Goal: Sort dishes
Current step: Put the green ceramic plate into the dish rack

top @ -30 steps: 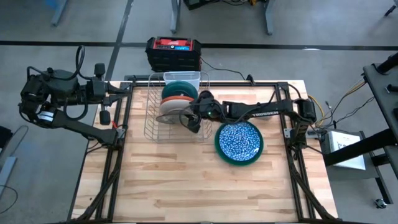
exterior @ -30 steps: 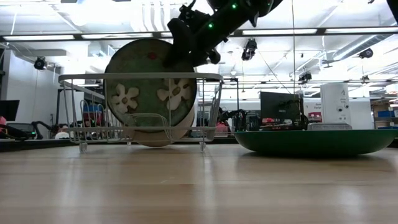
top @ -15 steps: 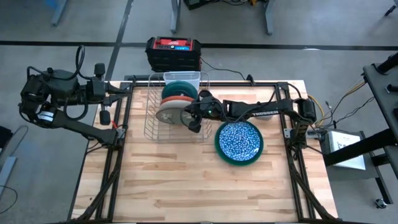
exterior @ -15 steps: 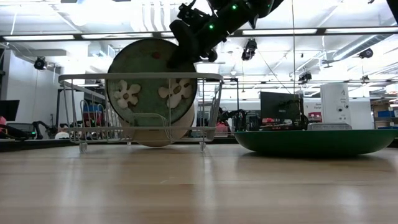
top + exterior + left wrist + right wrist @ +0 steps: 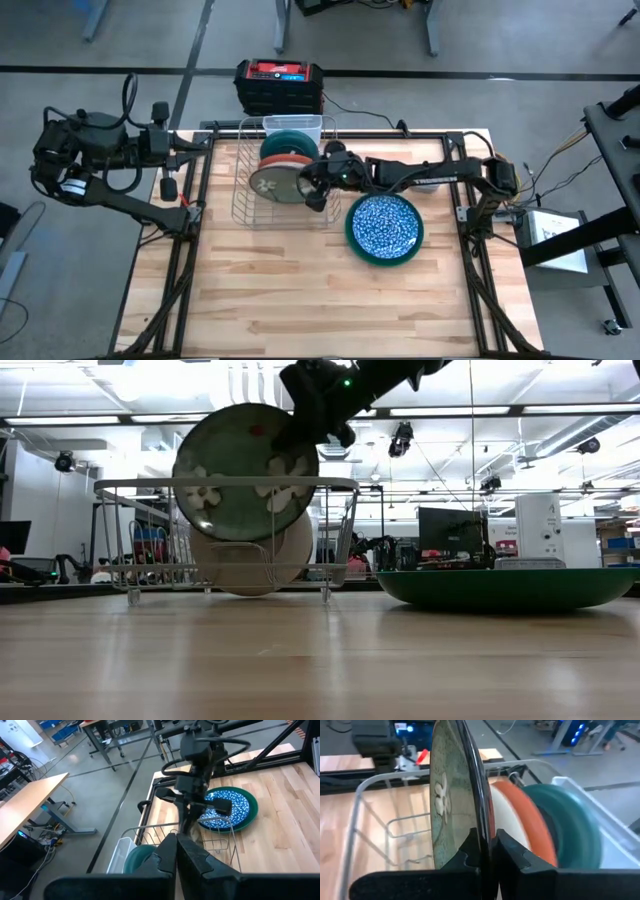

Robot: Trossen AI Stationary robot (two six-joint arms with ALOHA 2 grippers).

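A silver wire rack [image 5: 285,175] stands at the table's far middle. Teal [image 5: 565,825], orange [image 5: 520,815] and white [image 5: 502,827] dishes stand on edge in it. A green plate with white flowers [image 5: 245,472] is upright at the rack's near end. Its lower half is below the rack's top rail, and my right gripper [image 5: 487,852] is shut on it. To the rack's right, a blue-and-white speckled plate [image 5: 385,224] lies in a larger dark green plate [image 5: 350,232]. My left gripper [image 5: 176,852] waits shut, off the table's left edge. My right gripper pinches the flowered plate's rim [image 5: 479,827] between its two fingers, one on each face. It comes from the table's right side, slanting a little downward. The plate stands on edge, raised off the rack's floor, with its top above the rail [image 5: 225,483].
A white plastic holder [image 5: 300,125] sits at the rack's far end. A red-and-black box [image 5: 280,85] stands on the floor beyond the far edge. Bare wood spans the table's near half [image 5: 300,300]. The low view shows the room behind the table.
My right gripper has shut on the flowered plate's rim and then risen slightly. The plate has come up out of its slot in the rack and turned a little about its centre. The white plate behind it has stayed put.
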